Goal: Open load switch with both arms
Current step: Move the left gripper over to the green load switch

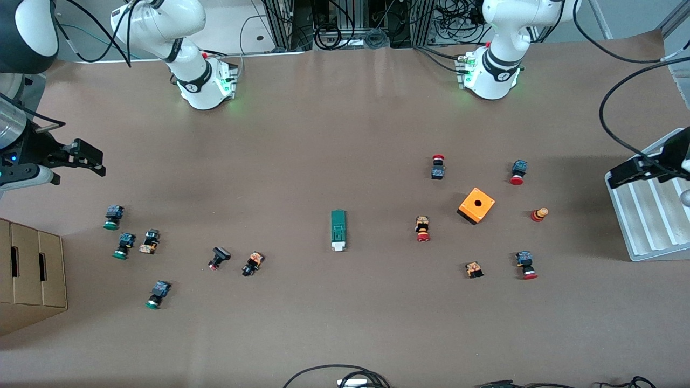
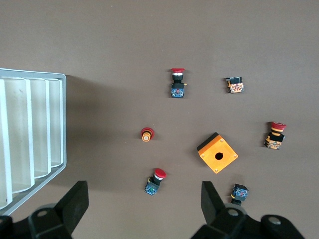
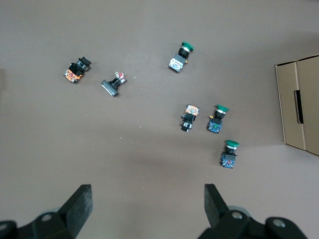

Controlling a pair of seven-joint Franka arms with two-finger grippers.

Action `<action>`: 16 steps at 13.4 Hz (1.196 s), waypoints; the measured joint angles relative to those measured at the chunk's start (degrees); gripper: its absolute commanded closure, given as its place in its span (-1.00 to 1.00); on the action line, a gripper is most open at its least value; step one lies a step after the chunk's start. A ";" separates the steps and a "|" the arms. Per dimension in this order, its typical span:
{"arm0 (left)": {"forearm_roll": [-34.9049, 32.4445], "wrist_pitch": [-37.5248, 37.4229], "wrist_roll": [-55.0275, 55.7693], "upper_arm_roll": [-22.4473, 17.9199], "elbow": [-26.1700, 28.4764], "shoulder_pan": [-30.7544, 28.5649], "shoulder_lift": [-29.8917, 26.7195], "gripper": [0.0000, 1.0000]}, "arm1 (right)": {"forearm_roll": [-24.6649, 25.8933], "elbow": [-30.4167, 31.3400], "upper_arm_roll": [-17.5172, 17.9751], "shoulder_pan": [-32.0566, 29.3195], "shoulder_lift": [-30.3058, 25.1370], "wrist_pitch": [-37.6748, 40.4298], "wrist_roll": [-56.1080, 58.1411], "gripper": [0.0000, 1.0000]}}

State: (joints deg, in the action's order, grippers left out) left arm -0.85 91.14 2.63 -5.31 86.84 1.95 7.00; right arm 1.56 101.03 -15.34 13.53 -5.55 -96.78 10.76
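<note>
With the left gripper [image 1: 636, 171] and right gripper [image 1: 81, 156] both spread wide and empty above the counter's [image 1: 323, 323] ends, each should approach the load switch [image 1: 338, 230] lying mid-counter squarely, one bracing, one prying.

Even, diffuse overhead lighting. The brown table [image 1: 302, 161] shows pale glare streaks toward 12 o'clock in the front view, with soft broad shadows at 3 and 9 o'clock. Small parts cast short, faint shadows. Both wrist views are dimmer, sharp at centre, with dark gripper fingers at the lower corners.
</note>
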 measured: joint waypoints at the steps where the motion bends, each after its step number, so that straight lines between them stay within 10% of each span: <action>1: 0.00 0.60 0.00 0.04 0.00 0.18 0.74 -1.00 | 0.00 -0.08 0.00 0.00 0.00 0.00 0.00 -1.00; 16: -0.15 9.34 1.41 13.99 0.02 1.11 9.79 -1.00 | -0.19 -0.43 -0.19 -0.05 0.45 -0.26 0.00 -1.00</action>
State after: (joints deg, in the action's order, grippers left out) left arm -1.00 100.48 4.04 8.69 86.86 3.06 16.80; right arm 1.37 100.60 -15.53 13.48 -5.10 -97.05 10.76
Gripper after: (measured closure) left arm 0.000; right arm 0.000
